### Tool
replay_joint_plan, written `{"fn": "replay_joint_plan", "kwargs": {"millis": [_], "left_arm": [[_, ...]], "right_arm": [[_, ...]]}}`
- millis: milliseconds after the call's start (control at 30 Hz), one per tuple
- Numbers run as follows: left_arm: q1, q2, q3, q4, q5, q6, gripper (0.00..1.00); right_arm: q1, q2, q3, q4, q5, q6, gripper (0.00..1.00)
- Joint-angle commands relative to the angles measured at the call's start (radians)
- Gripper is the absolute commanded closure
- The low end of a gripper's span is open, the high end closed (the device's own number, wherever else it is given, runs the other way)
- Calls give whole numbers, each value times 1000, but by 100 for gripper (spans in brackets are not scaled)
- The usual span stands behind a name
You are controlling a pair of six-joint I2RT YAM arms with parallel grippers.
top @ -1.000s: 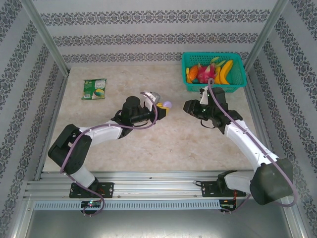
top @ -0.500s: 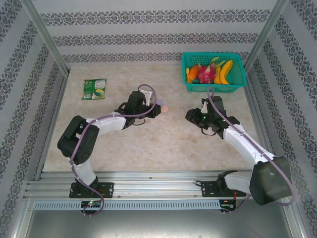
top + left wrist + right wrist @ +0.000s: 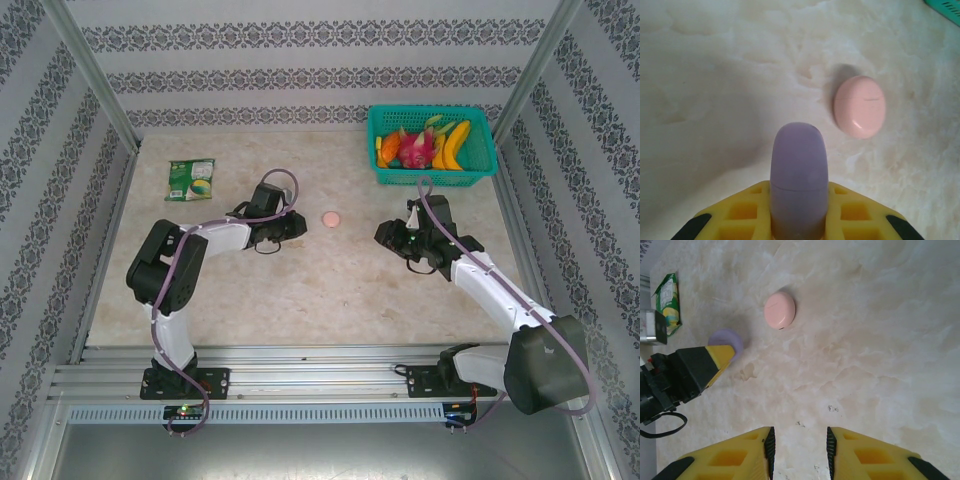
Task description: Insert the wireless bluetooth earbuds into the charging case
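The left hand [image 3: 799, 212] is clamped on the purple charging case [image 3: 799, 170]. The pink charging case [image 3: 331, 217] lies closed on the tabletop [image 3: 330, 290] at its 3 o'clock. Farther toward 3 o'clock, the right hand [image 3: 799, 445] stands parted and empty.

Overhead and close wrist views share pink case [image 3: 331, 218].

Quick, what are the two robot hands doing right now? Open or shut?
Left gripper: shut, holding the purple case.
Right gripper: open, holding nothing.
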Motion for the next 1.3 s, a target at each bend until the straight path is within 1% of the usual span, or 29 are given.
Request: {"fn": "replay_joint_plan", "kwargs": {"millis": [0, 167, 300, 533, 600, 633, 667, 700, 733, 767, 833, 933, 1000, 1033, 1100, 1167, 1233, 1267], "left_arm": [[15, 21, 17, -33, 19, -30, 89], [27, 38, 18, -49, 8, -32, 81], [40, 37, 15, -66, 0, -27, 74], [86, -23, -12, -122, -40, 6, 54], [110, -53, -26, -141, -49, 17, 46], [121, -65, -30, -150, -52, 23, 36], [135, -85, -35, -163, -58, 33, 34], [148, -104, -36, -180, -65, 45, 20], [160, -122, -36, -197, -72, 57, 18], [174, -146, -35, -217, -82, 71, 0], [201, -186, -27, -255, -95, 101, 0], [239, -266, 2, -322, -123, 149, 0], [255, -322, 23, -363, -163, 198, 0], [257, -346, 29, -375, -186, 222, 0], [257, -405, 30, -382, -249, 269, 0], [257, -458, 8, -356, -308, 314, 0], [258, -524, -62, -258, -351, 373, 0], [257, -563, -113, -191, -372, 399, 0]], "right_arm": [[-6, -27, -15, 13, 24, 16, 65], [-7, -33, -10, 6, 28, 15, 62], [-6, -37, -4, -1, 31, 13, 58], [-13, -54, 17, -25, 40, -1, 51], [-20, -63, 24, -31, 40, -3, 49], [-21, -66, 28, -35, 39, -3, 48], [-27, -70, 31, -40, 36, -6, 47], [-33, -74, 36, -46, 36, -8, 45], [-39, -78, 40, -50, 35, -12, 43], [-46, -83, 45, -56, 34, -15, 40], [-64, -91, 55, -72, 35, -25, 32], [-97, -108, 79, -111, 59, -57, 15], [-115, -124, 108, -151, 118, -96, 2], [-119, -130, 124, -173, 162, -120, 2], [-121, -140, 160, -226, 304, -177, 2], [-121, -156, 168, -234, 462, -221, 2], [-121, -177, 142, -187, 627, -268, 2], [-121, -192, 104, -127, 721, -284, 2]]}}
